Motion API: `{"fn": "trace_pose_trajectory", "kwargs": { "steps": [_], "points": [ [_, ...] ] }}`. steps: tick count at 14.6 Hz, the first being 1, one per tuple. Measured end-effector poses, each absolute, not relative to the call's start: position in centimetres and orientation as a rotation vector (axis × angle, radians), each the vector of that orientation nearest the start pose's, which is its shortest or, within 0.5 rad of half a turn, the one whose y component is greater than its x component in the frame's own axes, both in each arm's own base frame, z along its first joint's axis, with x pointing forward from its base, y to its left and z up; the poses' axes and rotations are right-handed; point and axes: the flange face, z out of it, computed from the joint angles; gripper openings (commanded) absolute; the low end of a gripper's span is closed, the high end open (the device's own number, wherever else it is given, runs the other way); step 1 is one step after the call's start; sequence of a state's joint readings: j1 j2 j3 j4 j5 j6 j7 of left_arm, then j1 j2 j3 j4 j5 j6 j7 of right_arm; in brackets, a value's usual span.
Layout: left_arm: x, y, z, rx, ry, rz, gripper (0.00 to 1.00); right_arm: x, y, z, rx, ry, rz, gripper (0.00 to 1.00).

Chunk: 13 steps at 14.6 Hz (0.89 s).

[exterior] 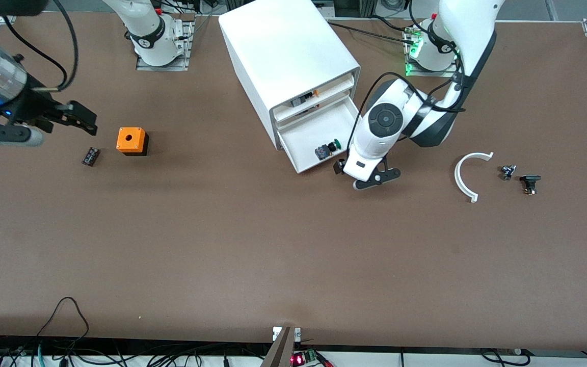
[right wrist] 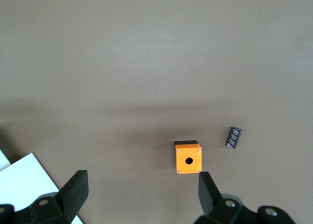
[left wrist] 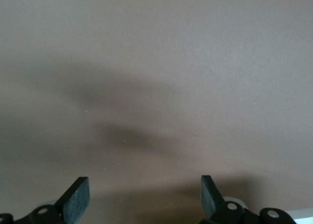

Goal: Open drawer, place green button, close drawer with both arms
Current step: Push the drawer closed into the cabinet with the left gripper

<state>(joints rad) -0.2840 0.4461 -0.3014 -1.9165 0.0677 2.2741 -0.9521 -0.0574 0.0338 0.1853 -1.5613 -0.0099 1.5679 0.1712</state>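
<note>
The white cabinet (exterior: pixel 286 56) stands toward the robots' side of the table. Its bottom drawer (exterior: pixel 306 135) is pulled out. The button (exterior: pixel 326 149), with green cap and blue base, lies inside it near the drawer's front. My left gripper (exterior: pixel 367 177) is low over the table just beside the open drawer's front, open and empty. The left wrist view shows only bare table between its fingers (left wrist: pixel 78 197). My right gripper (exterior: pixel 82 120) is open and empty, up over the table at the right arm's end. Its wrist view shows open fingers (right wrist: pixel 73 190).
An orange box (exterior: pixel 131 140) with a round hole and a small black part (exterior: pixel 90 156) lie under the right gripper; both show in the right wrist view (right wrist: pixel 188 157), (right wrist: pixel 234 137). A white curved piece (exterior: pixel 469 173) and two small black parts (exterior: pixel 507 172), (exterior: pixel 530 182) lie at the left arm's end.
</note>
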Motion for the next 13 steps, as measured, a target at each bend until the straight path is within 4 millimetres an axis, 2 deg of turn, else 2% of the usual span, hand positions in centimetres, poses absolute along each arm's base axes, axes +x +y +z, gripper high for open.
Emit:
{"fn": "trace_pose_trajectory", "kwargs": {
  "steps": [3, 6, 13],
  "points": [
    [51.3, -34.1, 24.2, -3.132, -0.594, 0.126, 1.0, 54.5, 5.5, 62.5, -3.144, 0.071, 0.036, 1.0],
    [49.8, -34.9, 22.5, -3.128, -0.6, 0.143, 1.0, 53.9, 5.7, 63.1, -3.145, 0.039, 0.03, 1.0],
    [45.1, -39.5, 22.2, -3.133, -0.594, 0.224, 1.0, 54.6, 5.8, 64.0, -3.14, 0.026, -0.025, 1.0]
  ]
}}
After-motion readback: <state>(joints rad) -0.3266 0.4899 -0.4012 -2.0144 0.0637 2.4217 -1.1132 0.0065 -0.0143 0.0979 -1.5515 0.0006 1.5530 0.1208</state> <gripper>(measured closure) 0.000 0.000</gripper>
